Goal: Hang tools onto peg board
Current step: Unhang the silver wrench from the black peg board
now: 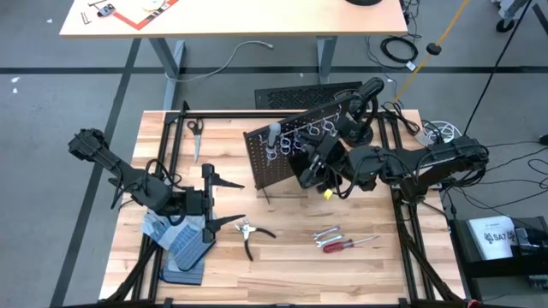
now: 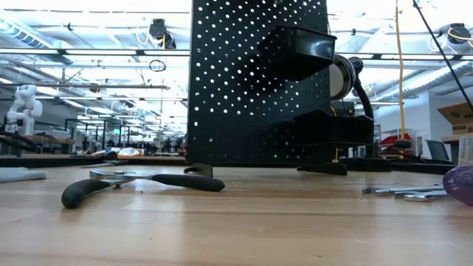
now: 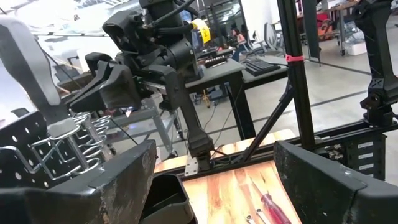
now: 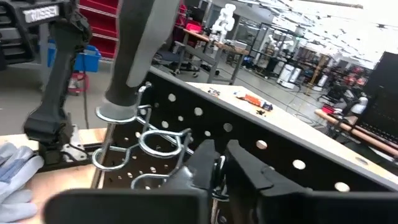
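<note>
The black peg board (image 1: 278,154) stands upright mid-table. The grey-handled screwdriver (image 1: 274,133) hangs through one of the board's silver rings (image 4: 121,112). My right gripper (image 1: 310,167) is at the row of rings, its fingers almost closed on a thin silver piece (image 4: 219,168). My left gripper (image 1: 210,201) is open and empty, left of the board and above the blue-grey gloves (image 1: 175,233). On the table lie the pliers (image 1: 248,231), silver wrenches (image 1: 325,233) and the red-handled screwdriver (image 1: 347,244). My right gripper pinches a thin silver piece (image 4: 219,171) between its two fingers, right beside the board's rings. The fingers themselves hide most of it, so I cannot tell which part they hold or how it hangs.
Scissors (image 1: 195,128) lie at the far left of the table. The gloves lie at the near left. Black frame bars (image 1: 171,145) run along the table's sides. The near middle of the table is bare wood.
</note>
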`<state>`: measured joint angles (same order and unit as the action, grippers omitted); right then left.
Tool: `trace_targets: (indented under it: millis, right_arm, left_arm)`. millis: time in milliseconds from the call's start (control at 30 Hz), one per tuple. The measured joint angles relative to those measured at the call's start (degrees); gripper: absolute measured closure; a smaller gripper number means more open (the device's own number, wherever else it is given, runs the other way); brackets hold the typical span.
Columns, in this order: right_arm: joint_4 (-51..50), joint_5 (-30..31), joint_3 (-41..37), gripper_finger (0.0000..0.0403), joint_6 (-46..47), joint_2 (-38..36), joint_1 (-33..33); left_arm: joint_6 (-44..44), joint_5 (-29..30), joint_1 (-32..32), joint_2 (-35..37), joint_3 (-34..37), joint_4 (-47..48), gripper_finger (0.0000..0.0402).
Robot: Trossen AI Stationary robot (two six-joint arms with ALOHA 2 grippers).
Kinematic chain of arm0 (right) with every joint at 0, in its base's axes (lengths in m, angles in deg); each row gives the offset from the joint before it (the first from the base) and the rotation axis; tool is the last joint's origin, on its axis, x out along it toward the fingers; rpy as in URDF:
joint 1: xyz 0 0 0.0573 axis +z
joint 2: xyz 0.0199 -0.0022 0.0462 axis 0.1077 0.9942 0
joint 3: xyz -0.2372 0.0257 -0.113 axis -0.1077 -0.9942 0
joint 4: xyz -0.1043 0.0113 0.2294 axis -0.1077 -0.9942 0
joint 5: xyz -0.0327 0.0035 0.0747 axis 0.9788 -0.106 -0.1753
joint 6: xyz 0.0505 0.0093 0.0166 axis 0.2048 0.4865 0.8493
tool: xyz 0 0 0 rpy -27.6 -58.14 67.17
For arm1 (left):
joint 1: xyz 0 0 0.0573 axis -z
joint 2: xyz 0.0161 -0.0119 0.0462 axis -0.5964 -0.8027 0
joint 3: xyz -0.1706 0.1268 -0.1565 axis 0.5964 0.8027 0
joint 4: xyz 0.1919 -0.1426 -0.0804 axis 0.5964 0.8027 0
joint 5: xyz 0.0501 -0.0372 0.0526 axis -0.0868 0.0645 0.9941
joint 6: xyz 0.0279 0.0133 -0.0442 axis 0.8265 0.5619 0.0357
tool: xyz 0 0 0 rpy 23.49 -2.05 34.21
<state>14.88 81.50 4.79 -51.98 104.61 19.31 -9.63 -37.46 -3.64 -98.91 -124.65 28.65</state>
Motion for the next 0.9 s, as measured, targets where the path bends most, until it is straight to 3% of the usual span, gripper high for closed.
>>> trace_targets:
  millis: [267, 900]
  right_arm:
    - [1.30, -0.18, 0.00, 0.0398, -2.40, 0.00, -0.04]
    - [17.37, -0.34, 1.33, 0.0401, -19.12, 0.15, 2.81]
  left_arm:
    - [-0.02, 0.02, 0.00, 0.00, 0.00, 0.00, 0.0068]
    - [0.00, 0.00, 0.00, 0.00, 0.00, 0.05, 0.0068]
